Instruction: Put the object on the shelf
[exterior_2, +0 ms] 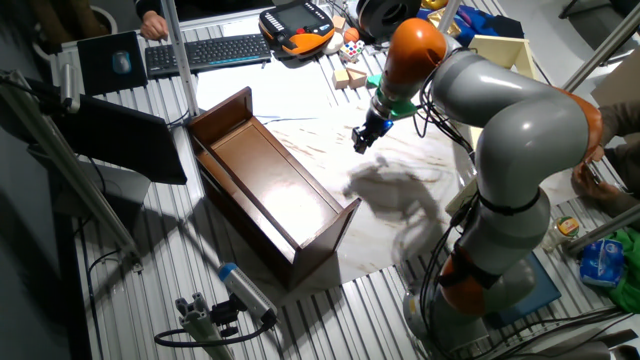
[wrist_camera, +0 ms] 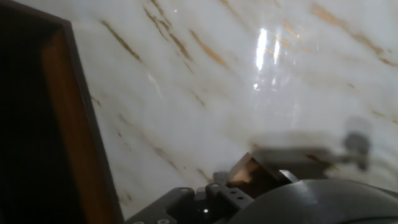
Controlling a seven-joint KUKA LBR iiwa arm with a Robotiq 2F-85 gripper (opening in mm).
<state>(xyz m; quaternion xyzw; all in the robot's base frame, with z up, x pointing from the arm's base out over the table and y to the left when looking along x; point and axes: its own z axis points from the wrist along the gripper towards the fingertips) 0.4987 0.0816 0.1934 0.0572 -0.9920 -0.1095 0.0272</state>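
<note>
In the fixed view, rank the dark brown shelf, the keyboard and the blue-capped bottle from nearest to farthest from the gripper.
Measured from the gripper:
1. The dark brown shelf, lying to the gripper's left in the image, on the table's middle.
2. The keyboard, at the table's far edge, up and left.
3. The blue-capped bottle, at the near edge, beyond the shelf's near end.

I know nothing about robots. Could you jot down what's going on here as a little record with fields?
arm: grey and orange, reaching over the marble-patterned surface
hand: above that surface, to the right of the shelf
held item: a small tan-brown cube sits between the fingers in the hand view
shelf: dark brown, glossy, nothing visible in it
cube on shelf: not yet
</note>
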